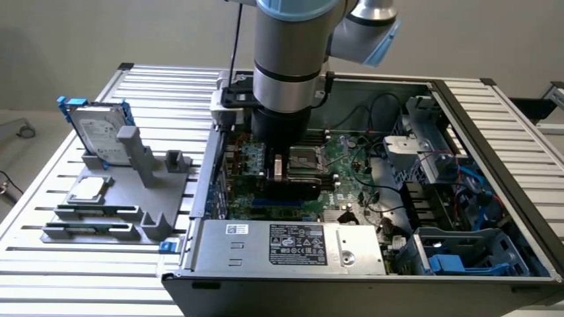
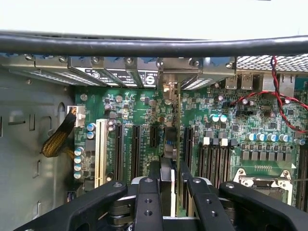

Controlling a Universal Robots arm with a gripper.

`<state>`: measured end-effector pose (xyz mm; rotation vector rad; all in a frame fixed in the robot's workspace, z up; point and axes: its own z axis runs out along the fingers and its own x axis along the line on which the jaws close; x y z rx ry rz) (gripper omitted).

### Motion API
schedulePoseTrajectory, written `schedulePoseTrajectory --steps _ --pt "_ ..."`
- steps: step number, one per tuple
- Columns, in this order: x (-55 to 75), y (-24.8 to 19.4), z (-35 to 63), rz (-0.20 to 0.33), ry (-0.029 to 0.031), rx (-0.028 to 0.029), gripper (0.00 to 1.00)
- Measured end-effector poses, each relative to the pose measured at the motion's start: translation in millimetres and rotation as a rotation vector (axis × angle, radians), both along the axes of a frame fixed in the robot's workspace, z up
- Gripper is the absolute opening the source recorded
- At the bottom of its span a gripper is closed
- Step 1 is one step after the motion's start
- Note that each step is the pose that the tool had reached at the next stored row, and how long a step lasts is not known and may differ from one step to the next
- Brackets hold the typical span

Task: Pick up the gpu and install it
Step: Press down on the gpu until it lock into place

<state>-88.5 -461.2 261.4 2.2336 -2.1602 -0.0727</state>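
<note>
Slatted metal tabletop [image 1: 158, 82] with an open grey computer case [image 1: 476, 142], green motherboard [image 2: 231, 120] inside. Jaws are pinching the thin black-and-green gpu card [image 2: 168, 144] upright over the long black slots [image 2: 135, 154], not much room either side.

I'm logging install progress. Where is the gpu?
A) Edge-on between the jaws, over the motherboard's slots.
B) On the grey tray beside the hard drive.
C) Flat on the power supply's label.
A: the gpu stands edge-on in the gripper, above the slots of the green motherboard.
</note>
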Motion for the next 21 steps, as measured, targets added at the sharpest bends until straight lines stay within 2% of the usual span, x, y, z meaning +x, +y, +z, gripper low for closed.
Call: schedulePoseTrajectory --steps 21 --pt "-0.8 0.2 -3.0 -0.046 0.0000 -0.0001 0.27"
